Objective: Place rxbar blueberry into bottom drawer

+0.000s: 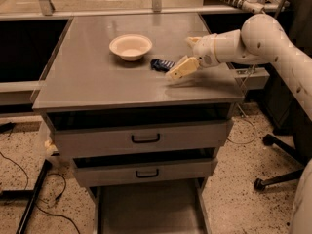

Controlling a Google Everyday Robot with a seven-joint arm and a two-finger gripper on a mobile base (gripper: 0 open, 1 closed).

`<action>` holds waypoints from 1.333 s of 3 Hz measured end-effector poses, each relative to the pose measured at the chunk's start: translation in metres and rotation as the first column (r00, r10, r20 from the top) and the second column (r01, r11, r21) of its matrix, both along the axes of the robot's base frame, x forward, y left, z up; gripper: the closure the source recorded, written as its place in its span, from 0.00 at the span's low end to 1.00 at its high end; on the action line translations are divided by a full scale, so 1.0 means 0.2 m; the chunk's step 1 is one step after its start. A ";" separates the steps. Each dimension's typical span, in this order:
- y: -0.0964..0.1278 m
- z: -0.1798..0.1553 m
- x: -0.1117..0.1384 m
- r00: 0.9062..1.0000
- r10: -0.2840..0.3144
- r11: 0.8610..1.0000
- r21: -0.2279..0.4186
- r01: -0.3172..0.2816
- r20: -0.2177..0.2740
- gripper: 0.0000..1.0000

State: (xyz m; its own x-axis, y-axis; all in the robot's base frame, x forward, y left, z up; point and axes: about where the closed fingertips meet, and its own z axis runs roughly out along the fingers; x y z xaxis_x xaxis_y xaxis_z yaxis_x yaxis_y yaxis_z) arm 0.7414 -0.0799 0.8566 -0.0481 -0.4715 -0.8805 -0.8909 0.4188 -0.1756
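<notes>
The rxbar blueberry (161, 64), a small dark blue bar with white markings, lies flat on the grey cabinet top (97, 77), just right of the cream bowl (130, 47). My gripper (176, 72) reaches in from the right on the white arm and sits low over the top, right beside the bar's right end. The bottom drawer (146, 209) is pulled out at the foot of the cabinet and shows its flat grey floor with nothing in it.
Two closed grey drawer fronts with black handles (145, 139) sit above the open drawer. A chair base (280, 155) stands on the speckled floor at the right. Cables (29, 199) lie on the floor at the left. A counter rail (156, 9) runs behind the cabinet.
</notes>
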 end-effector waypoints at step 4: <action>0.02 -0.10 0.03 0.992 0.020 0.997 -0.066 -0.028 -0.124 0.00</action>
